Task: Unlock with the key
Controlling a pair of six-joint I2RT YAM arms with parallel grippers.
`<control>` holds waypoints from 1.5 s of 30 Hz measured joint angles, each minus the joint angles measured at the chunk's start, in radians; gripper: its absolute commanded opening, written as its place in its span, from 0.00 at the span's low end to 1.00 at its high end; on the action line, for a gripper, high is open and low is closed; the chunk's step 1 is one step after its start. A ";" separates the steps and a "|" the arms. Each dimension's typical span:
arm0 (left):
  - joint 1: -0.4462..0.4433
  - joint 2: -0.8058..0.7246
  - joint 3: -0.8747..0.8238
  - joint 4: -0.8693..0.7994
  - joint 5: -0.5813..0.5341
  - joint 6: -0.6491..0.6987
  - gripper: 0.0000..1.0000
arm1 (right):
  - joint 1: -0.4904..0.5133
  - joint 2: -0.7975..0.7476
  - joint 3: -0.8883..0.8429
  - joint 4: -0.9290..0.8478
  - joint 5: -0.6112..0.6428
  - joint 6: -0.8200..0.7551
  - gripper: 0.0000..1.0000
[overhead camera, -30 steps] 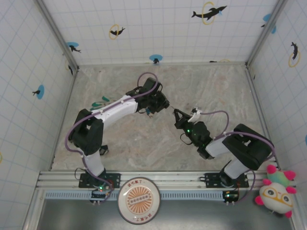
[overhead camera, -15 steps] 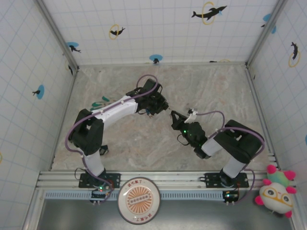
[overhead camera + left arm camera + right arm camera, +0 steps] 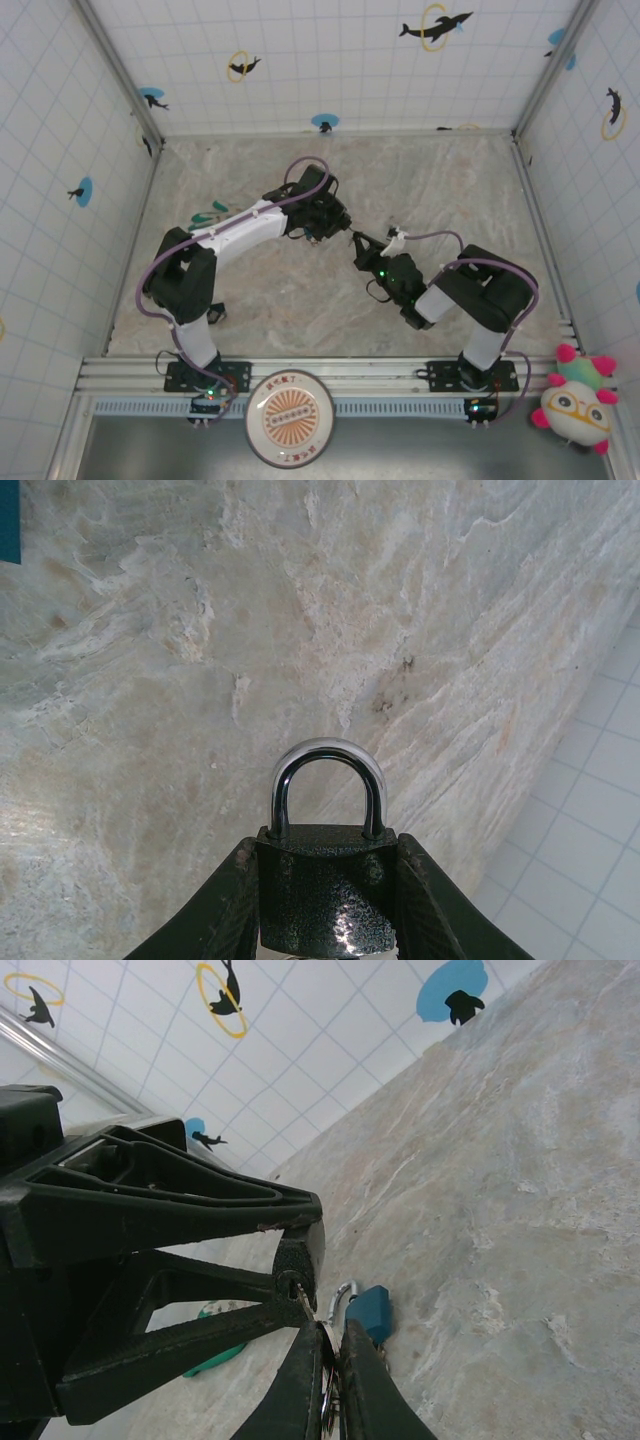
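My left gripper (image 3: 324,848) is shut on a black padlock (image 3: 325,895), its sides clamped between the fingers and its steel shackle (image 3: 326,780) closed and pointing away. In the top view the left gripper (image 3: 335,224) hangs over mid-table, with my right gripper (image 3: 358,240) right against it. The right gripper (image 3: 335,1335) is shut on a silver key (image 3: 306,1305). The key's tip sits at the keyhole in the black padlock's underside (image 3: 297,1258), between the left fingers (image 3: 180,1195).
A blue padlock (image 3: 370,1310) lies on the marble table (image 3: 430,180) just below the grippers. Green items (image 3: 208,213) lie to the left. Tiled walls ring the table. A round disc (image 3: 290,418) and a plush toy (image 3: 575,400) sit beyond the front rail.
My right arm has swung left and forward, bringing the key up to the black padlock's keyhole. The left arm and the padlock have stayed still.
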 measured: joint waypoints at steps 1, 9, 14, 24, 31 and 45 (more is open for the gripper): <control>0.000 0.000 -0.002 0.000 0.000 0.000 0.04 | 0.000 0.000 0.001 0.000 0.000 0.001 0.00; 0.000 0.000 -0.008 0.009 -0.005 -0.001 0.04 | -0.002 0.004 0.018 -0.004 0.001 0.006 0.00; 0.000 0.000 -0.008 0.016 -0.019 -0.004 0.03 | -0.002 0.005 0.030 -0.018 0.005 0.013 0.00; -0.001 0.000 -0.014 0.030 -0.021 -0.010 0.02 | -0.002 0.007 0.030 -0.016 0.013 0.029 0.00; -0.001 0.000 -0.028 0.043 -0.024 -0.027 0.03 | -0.002 0.017 0.030 -0.015 0.012 0.042 0.00; -0.002 -0.002 -0.048 0.075 -0.023 -0.031 0.03 | 0.000 0.018 0.026 -0.011 0.013 0.047 0.00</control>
